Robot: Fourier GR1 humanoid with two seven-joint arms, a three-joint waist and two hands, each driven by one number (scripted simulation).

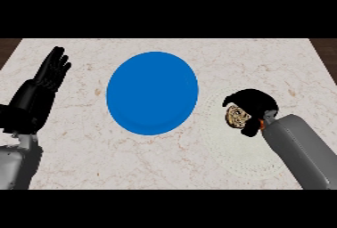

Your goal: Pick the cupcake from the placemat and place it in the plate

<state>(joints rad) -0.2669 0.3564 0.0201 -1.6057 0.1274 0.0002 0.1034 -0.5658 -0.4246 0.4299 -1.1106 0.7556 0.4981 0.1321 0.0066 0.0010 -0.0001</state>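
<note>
A blue plate [152, 92] lies in the middle of the marble counter. To its right is a pale round placemat [230, 149], faint against the marble. My right hand [253, 103] is over the placemat with its fingers curled round the cupcake [236, 116], whose brown frosted side shows under the fingers. Most of the cupcake is hidden by the hand. My left hand [47, 75] rests open at the left edge, fingers straight and pointing up, well apart from the plate.
The marble counter [92, 147] spans the view; dark wood floor shows past its far corners. My right forearm [299, 147] comes in from the lower right across the placemat.
</note>
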